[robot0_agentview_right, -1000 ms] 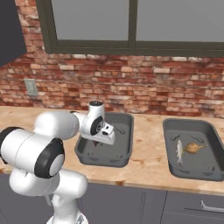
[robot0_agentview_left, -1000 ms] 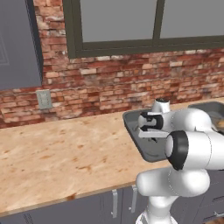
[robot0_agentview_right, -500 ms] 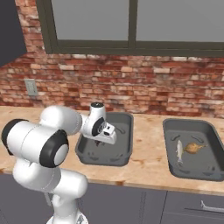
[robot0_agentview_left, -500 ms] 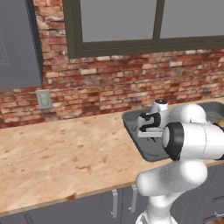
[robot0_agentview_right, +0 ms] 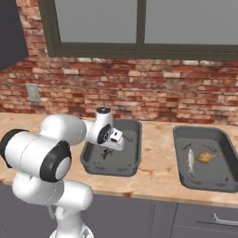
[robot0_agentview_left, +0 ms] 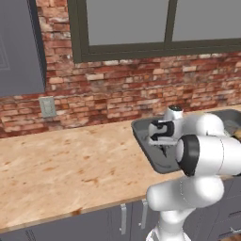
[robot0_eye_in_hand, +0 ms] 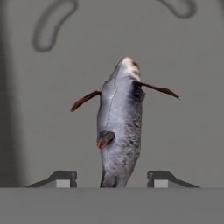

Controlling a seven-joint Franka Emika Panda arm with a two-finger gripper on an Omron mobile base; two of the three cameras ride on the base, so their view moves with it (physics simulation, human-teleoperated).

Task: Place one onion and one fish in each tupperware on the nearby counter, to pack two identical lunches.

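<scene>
My gripper point(robot0_eye_in_hand: 112, 177) hangs low inside the left tupperware point(robot0_agentview_right: 135, 139), a dark grey tray, and is open. A grey fish point(robot0_eye_in_hand: 119, 127) with reddish fins lies between its fingertips point(robot0_eye_in_hand: 63, 177), with a gap on each side, over the tray's grey floor. From the right base view the gripper point(robot0_agentview_right: 106, 152) is over the middle of that tray. From the left base view the gripper point(robot0_agentview_left: 162, 149) is half hidden by my arm. The right tupperware point(robot0_agentview_right: 182, 139) holds a second fish point(robot0_agentview_right: 190, 160) and a brown onion point(robot0_agentview_right: 207, 157). Both trays sit on the tan counter point(robot0_agentview_left: 70, 164).
A red brick wall point(robot0_agentview_left: 108, 99) with a window backs the counter. A wall socket point(robot0_agentview_left: 47, 107) sits at the left. Dark cabinets point(robot0_agentview_right: 186, 218) with silver handles run below the counter edge. A broad stretch of bare counter lies left of the trays.
My arm's elbow has shifted a little while the hand stays low in the left tupperware. The right tupperware and its contents have not moved.
</scene>
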